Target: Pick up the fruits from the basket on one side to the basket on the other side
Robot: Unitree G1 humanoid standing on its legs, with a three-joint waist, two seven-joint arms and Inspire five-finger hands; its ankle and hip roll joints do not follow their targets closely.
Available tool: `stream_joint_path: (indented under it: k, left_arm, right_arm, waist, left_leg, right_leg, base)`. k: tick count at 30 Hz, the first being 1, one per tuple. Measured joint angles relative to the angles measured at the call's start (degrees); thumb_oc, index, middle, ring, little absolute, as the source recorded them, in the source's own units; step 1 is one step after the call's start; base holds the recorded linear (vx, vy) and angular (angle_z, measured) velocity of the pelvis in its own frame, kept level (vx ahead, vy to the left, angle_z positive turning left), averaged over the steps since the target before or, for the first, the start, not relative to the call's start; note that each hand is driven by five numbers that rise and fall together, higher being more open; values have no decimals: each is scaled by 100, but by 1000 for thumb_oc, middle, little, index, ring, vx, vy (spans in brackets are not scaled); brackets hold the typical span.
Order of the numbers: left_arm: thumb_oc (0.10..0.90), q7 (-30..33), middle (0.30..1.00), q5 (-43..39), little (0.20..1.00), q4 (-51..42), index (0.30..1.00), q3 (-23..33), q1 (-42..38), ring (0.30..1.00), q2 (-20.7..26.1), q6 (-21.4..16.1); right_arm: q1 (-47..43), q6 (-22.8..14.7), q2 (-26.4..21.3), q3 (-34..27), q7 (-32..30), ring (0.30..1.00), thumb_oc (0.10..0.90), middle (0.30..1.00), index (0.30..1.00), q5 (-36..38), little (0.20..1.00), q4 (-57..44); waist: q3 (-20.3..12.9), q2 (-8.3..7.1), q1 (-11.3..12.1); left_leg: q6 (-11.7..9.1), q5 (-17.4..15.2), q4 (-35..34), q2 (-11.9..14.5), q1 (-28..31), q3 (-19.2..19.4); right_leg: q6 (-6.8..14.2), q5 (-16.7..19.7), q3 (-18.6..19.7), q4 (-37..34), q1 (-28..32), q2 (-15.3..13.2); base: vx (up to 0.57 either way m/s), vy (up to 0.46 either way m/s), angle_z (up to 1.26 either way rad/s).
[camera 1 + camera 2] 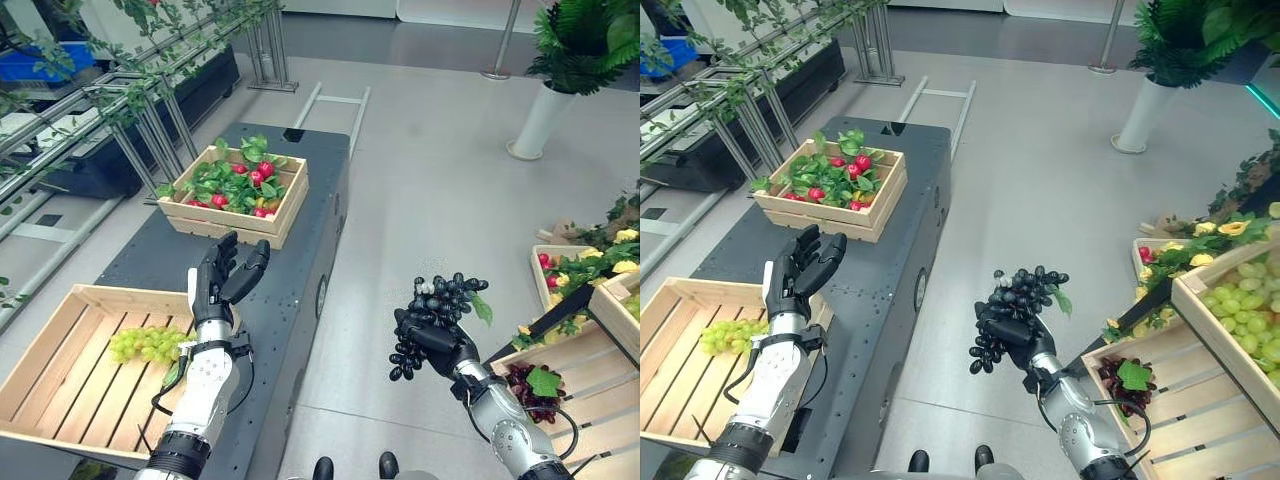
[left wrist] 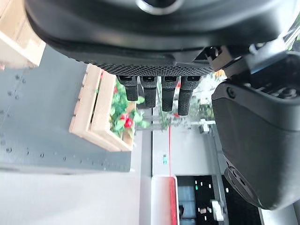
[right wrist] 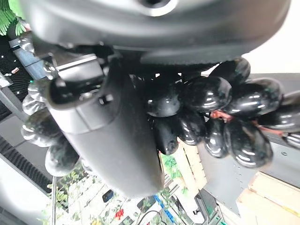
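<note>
Right hand: is being held over the floor at lower right of centre, fingers curled round a bunch of black grapes that is being carried in the air, clear of both crates.
Left hand: is being held up over the dark table left of centre, fingers straight and loosely spread, nothing being gripped.
Near crate: is lying at lower left on the table, with a bunch of green grapes resting inside, just beside the left wrist.
Far crate: is sitting at upper centre-left, packed with red fruit and leaves.
Right-side crates: are stacked at lower right, holding green grapes, dark red fruit and leaves.
Potted plant: is standing at upper right on the floor.
</note>
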Motion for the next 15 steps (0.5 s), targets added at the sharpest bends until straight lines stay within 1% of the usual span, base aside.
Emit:
stream_joint_path:
  k: [2, 3, 4, 6, 7, 8, 9, 10, 11, 12, 13, 14, 15]
  left_arm:
    - [800, -78, 900, -1, 900, 6, 900, -9, 1, 900, 1, 39]
    - [800, -95, 900, -1, 900, 6, 900, -16, 2, 900, 4, 43]
    - [800, -119, 900, 0, 900, 3, 900, -44, 19, 900, 26, 45]
    - [800, -137, 900, 0, 900, 2, 900, -58, 89, 900, 93, 100]
    - [800, -127, 900, -2, 900, 6, 900, -35, 145, 900, 138, 117]
    - [800, -158, 900, -10, 900, 53, 900, -17, 153, 900, 151, 132]
    - [800, -234, 900, -38, 900, 86, 900, -30, 145, 900, 130, 148]
    - [800, -272, 900, -82, 900, 90, 900, -57, 145, 900, 130, 148]
    - [800, -365, 900, -188, 900, 143, 900, -71, 149, 900, 110, 149]
    - [800, -392, 900, -233, 900, 194, 900, -64, 156, 900, 92, 149]
    - [800, -411, 900, -281, 900, 297, 900, -56, 201, 900, 86, 149]
    - [800, -410, 900, -310, 900, 323, 900, -40, 267, 900, 82, 147]
    - [800, -407, 900, -408, 900, 343, 900, 8, 414, 900, 66, 146]
  right_arm:
    - [65, 96, 110, -5, 0, 300, 400, 300, 300, 2, 300, 1]
    - [87, 111, 131, -4, 0, 300, 400, 300, 300, 2, 300, 1]
    - [154, 145, 213, -17, 17, 300, 400, 300, 300, 5, 300, 7]
    - [158, 324, 264, -2, 105, 300, 400, 300, 300, 5, 300, 48]
    - [140, 365, 342, 9, 208, 300, 400, 300, 300, 9, 300, 141]
    - [92, 371, 366, 45, 277, 300, 400, 300, 300, 10, 300, 270]
    - [96, 376, 343, 60, 277, 300, 400, 300, 300, 10, 300, 339]
    - [95, 376, 334, 64, 276, 300, 400, 300, 300, 10, 300, 391]
    - [101, 376, 338, 72, 274, 300, 400, 300, 300, 10, 300, 510]
    - [112, 376, 337, 79, 274, 300, 400, 300, 300, 9, 300, 555]
    - [151, 374, 356, 96, 274, 300, 400, 300, 300, 8, 300, 613]
    - [166, 365, 371, 126, 275, 300, 400, 300, 300, 4, 300, 650]
    - [176, 355, 439, 153, 273, 300, 400, 300, 300, -25, 300, 749]
  waist:
    - [81, -96, -33]
    - [93, -117, -49]
    - [119, -170, -98]
    - [169, -195, 12]
    - [178, -192, 124]
    - [240, -123, 163]
    - [306, -5, 99]
    - [326, 26, 78]
    - [339, 49, 76]
    - [340, 50, 88]
    - [333, 28, 124]
    - [327, 19, 140]
    - [318, 2, 211]
  left_leg:
    - [-4, -50, -1, 7, 78, 162]
    - [-1, -52, -1, 7, 79, 173]
    - [1, -54, -1, 11, 79, 315]
    - [42, -66, 46, 95, 81, 874]
    - [36, -90, 46, 179, 76, 1221]
    - [34, -94, 46, 299, 82, 1413]
    - [25, -95, 46, 446, 67, 1421]
    - [17, -93, 46, 495, 59, 1436]
    - [-20, -83, 46, 577, 71, 1524]
    - [-91, -91, 47, 601, 97, 1590]
    - [-213, -101, 46, 611, 150, 1687]
    - [-265, -102, 45, 641, 172, 1759]
    - [-399, -137, 45, 665, 263, 1932]
  right_leg:
    - [8, 1, 68, 47, -17, -1]
    - [14, 3, 78, 48, -19, -6]
    - [57, 1, 81, 52, -102, -16]
    - [36, -43, -438, 152, -326, -187]
    - [23, -58, -858, 259, -426, -308]
    - [-30, -114, -1146, 749, -595, -366]
    - [-31, -125, -1178, 1203, -615, -357]
    - [54, -232, -1197, 1432, -612, -379]
    - [100, -423, -1224, 1696, -591, -481]
    - [99, -482, -1273, 1656, -521, -545]
    - [89, -491, -1350, 1385, -342, -644]
    - [84, -533, -1384, 1206, -247, -654]
    - [32, -596, -1599, 820, -95, -660]
  base:
    - [-79, 68, -34]
    - [-91, 24, -32]
    - [-96, -4, -50]
    - [-124, -5, -104]
    - [-98, -8, -135]
    - [-88, -19, -111]
    - [-54, -24, -58]
    - [-30, -76, -34]
    - [3, -103, -35]
    - [63, -253, -51]
    - [72, -221, -44]
    - [115, -278, -56]
    - [41, -311, -74]
